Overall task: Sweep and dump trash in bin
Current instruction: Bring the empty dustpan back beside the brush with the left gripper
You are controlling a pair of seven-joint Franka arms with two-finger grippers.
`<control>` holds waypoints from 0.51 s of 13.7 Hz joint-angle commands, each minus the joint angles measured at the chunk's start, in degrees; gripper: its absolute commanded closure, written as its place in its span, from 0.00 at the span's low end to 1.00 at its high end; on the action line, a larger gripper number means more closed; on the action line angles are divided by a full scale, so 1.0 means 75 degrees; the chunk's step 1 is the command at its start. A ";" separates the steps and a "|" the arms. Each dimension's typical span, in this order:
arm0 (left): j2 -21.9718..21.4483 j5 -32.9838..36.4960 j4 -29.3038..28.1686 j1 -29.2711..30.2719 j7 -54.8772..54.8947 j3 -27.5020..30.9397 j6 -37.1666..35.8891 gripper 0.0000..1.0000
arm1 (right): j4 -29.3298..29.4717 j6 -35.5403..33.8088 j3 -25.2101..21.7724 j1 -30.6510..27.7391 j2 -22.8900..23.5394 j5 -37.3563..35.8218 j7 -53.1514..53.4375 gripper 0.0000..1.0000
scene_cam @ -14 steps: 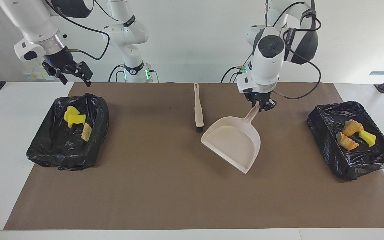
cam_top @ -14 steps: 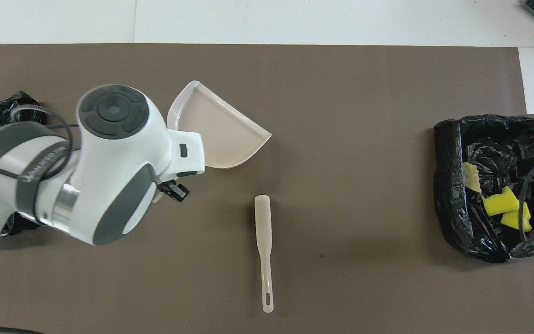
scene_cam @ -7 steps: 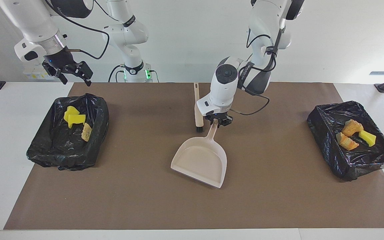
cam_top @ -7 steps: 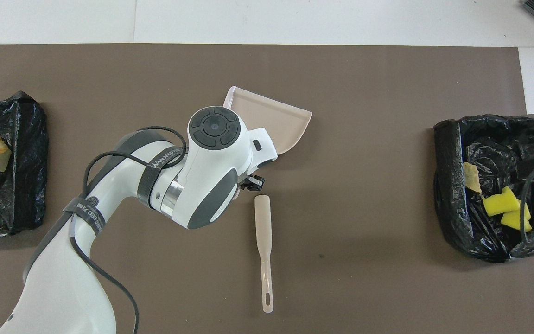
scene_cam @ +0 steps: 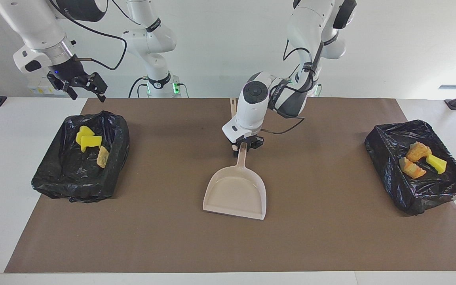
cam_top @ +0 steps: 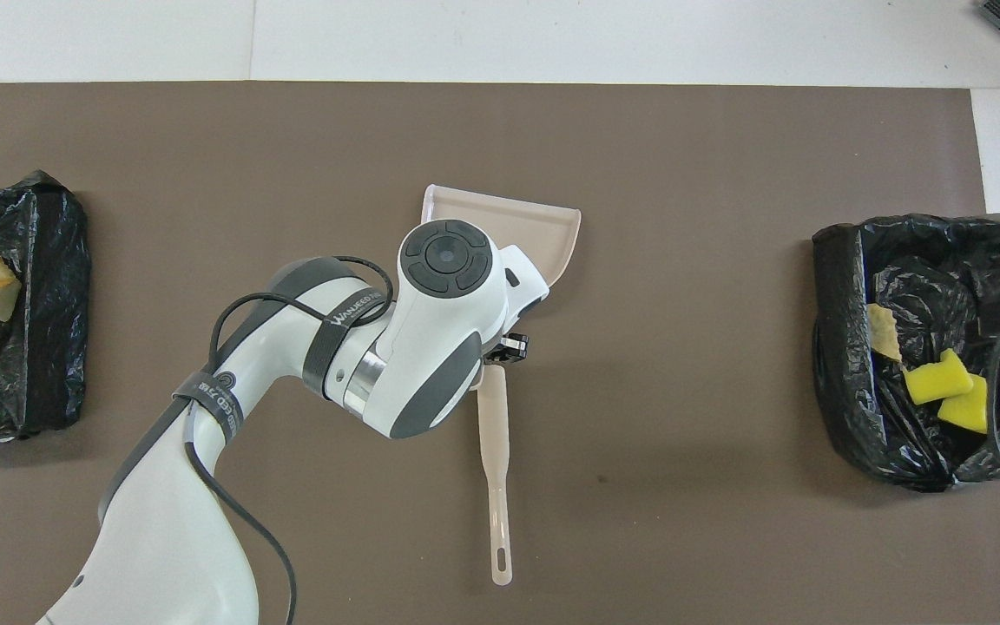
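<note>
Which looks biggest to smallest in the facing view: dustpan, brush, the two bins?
1. Bin at the right arm's end and bin at the left arm's end: look about alike, no ranking between them.
2. Dustpan.
3. Brush: mostly hidden by the left arm, so its place is unsure.

Seen across a brown-matted bench (scene_cam: 172, 245): cream dustpan (scene_cam: 236, 194) flat at centre, handle pointing to 12 o'clock, left gripper (scene_cam: 245, 143) at its handle tip, grip not discernible. Brush (scene_cam: 232, 107) mostly hidden by that arm. At 9 o'clock, black-lined bin (scene_cam: 54, 182) with yellow sponge pieces (scene_cam: 86, 140), right gripper (scene_cam: 79, 85) open above. At 3 o'clock, second bin (scene_cam: 430, 194) holding bread bits (scene_cam: 416, 152).
</note>
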 commanded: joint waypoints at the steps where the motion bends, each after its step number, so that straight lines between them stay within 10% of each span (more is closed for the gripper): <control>1: -0.0287 -0.0137 0.0058 0.0202 -0.0017 0.0197 -0.0302 0.00 | 0.0075 -0.0151 0.0172 -0.0176 0.0017 -0.0052 -0.0256 0.00; 7: -0.0804 -0.0137 0.0129 0.1725 -0.0029 0.0198 -0.0643 0.00 | 0.0075 -0.0162 0.0161 -0.0094 0.0005 -0.0029 -0.0245 0.00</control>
